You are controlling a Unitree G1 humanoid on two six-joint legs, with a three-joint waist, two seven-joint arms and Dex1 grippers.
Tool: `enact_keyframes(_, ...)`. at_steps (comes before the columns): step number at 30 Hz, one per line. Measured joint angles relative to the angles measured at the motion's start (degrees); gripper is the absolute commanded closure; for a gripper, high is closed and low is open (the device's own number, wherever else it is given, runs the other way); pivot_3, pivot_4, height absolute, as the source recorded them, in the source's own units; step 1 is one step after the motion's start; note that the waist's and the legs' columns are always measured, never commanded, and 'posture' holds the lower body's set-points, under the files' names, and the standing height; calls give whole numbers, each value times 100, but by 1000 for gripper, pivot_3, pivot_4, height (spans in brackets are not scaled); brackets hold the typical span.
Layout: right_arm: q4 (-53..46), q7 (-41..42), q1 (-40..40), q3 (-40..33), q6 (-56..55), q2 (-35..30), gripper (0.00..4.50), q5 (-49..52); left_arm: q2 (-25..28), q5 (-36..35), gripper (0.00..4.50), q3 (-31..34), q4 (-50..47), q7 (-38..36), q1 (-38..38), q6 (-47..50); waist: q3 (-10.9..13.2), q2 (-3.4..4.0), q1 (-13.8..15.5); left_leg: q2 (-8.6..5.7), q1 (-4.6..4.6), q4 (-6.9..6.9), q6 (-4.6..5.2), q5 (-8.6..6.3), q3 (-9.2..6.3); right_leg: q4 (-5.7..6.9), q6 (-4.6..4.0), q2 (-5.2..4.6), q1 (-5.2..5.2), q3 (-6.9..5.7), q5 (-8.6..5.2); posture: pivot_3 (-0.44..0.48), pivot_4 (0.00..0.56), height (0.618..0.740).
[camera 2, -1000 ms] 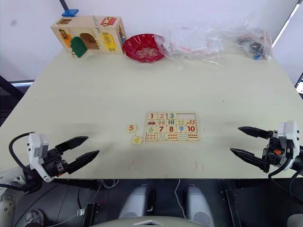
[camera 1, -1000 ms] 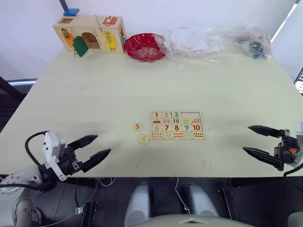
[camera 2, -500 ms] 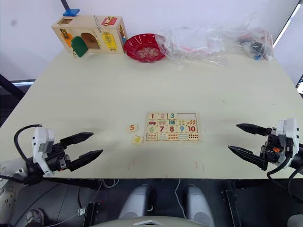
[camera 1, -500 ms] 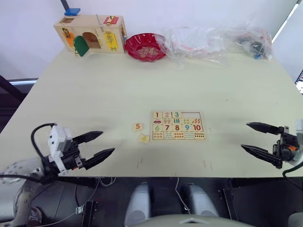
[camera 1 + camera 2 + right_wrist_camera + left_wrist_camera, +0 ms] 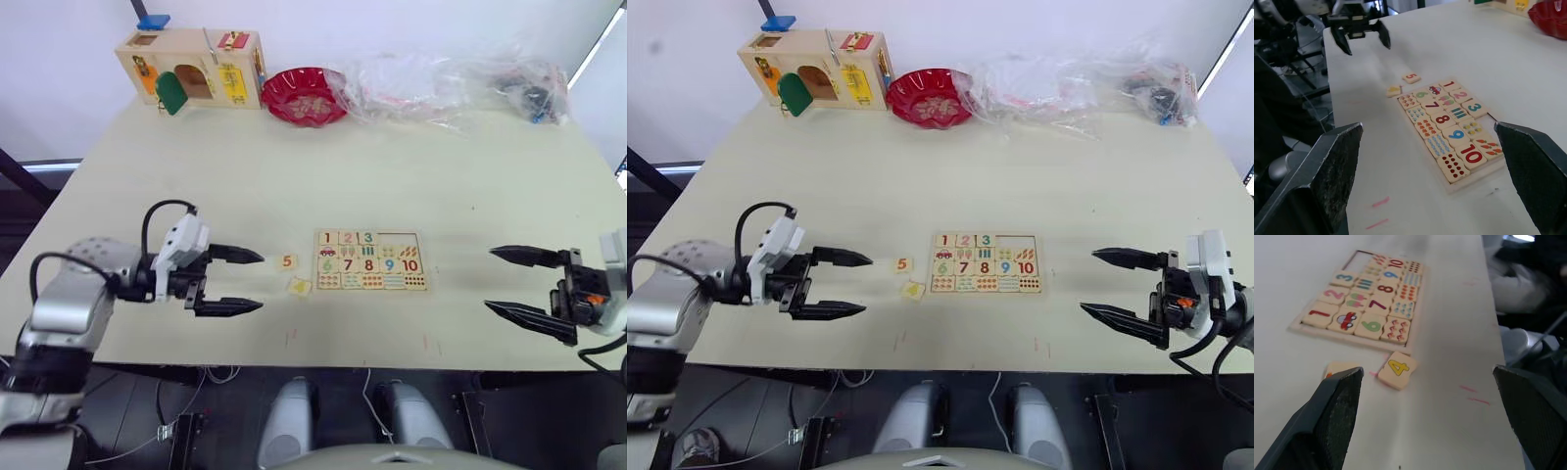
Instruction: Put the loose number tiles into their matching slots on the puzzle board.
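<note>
Two loose number tiles lie on the pale desk (image 5: 470, 176), just off the left edge of the puzzle board (image 5: 370, 261): the orange 5 tile (image 5: 287, 261) farther from the robot, and the yellow 4 tile (image 5: 298, 286) nearer the robot, turned at an angle with one corner close to the board's near-left corner, though whether it touches cannot be told. On the board, tiles 1, 2 and 3 already sit in the top row, and the two empty slots (image 5: 402, 238) at the right end of that row show as bare recesses, which is evidently why the 4 and 5 remain outside. The left gripper (image 5: 253, 282) reaches in from the robot's left, held low over the desk with its two black fingers spread wide, their tips pointing toward the two loose tiles and stopping short of them; that wide spread suits straddling a small flat tile, so this looks like the approach to a pickup, most likely of the 5 or the 4. The right gripper (image 5: 500, 279) hangs near the desk's front edge, well apart from the board on its right side, fingers likewise spread wide and holding nothing, apparently standing by. At the far edge of the desk, well clear of the work, are a wooden latch box (image 5: 193, 70), a red dish (image 5: 306, 95) and crumpled clear plastic bags (image 5: 441, 83).
</note>
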Motion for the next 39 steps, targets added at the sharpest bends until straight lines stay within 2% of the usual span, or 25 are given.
enact_keyframes(1,-32,5,3,9,-13,0,0,-4,-1,54,9,-236,152,-45,-209,-137,0,0,-6,0,1,0,0,0,2,0,0,0,0,2,0,0,150,740)
enact_keyframes(2,-38,5,1,13,-19,-1,0,-10,-3,81,545,-414,264,-49,-346,-244,0,0,-14,0,1,0,0,0,3,0,0,0,2,4,1,0,150,740)
enact_keyframes(3,-44,0,18,11,-30,0,0,-26,-18,96,803,-748,497,-53,-543,-466,0,0,-21,0,1,0,0,0,5,-1,1,-1,2,6,1,0,150,740)
enact_keyframes(4,-49,-4,31,5,-35,2,0,-31,-45,102,1366,-865,593,-55,-604,-571,0,0,-35,0,1,0,0,0,8,-1,1,-1,1,9,2,0,150,740)
enact_keyframes(9,-125,-71,166,-15,-56,29,0,-43,-322,383,1366,-1442,1099,-59,-873,-1236,1,-1,-28,1,0,0,0,0,2,3,5,4,0,6,4,0,150,740)
enact_keyframes(16,-273,-175,384,-128,-127,112,0,-43,-513,978,1366,-1671,1420,-63,-1194,-1726,0,-1,-19,0,-1,3,1,0,1,3,6,4,2,6,2,0,150,740)
enact_keyframes(20,-283,-183,439,-142,-153,137,0,-43,-518,1082,1366,-1802,1467,-64,-1259,-1805,0,-1,-20,0,0,3,1,0,1,3,6,4,2,7,2,0,150,740)
enact_keyframes(28,-347,-257,509,-167,-180,190,0,-56,-802,1676,1366,-1838,1676,-68,-1491,-1925,0,-1,-22,0,0,4,1,0,1,5,8,5,3,6,3,0,150,740)
enact_keyframes(39,-471,-228,668,-177,-233,190,0,-68,-951,1979,1366,-1859,1747,-79,-1555,-2080,0,-1,-20,0,2,5,1,0,-2,6,8,4,5,6,2,0,150,740)
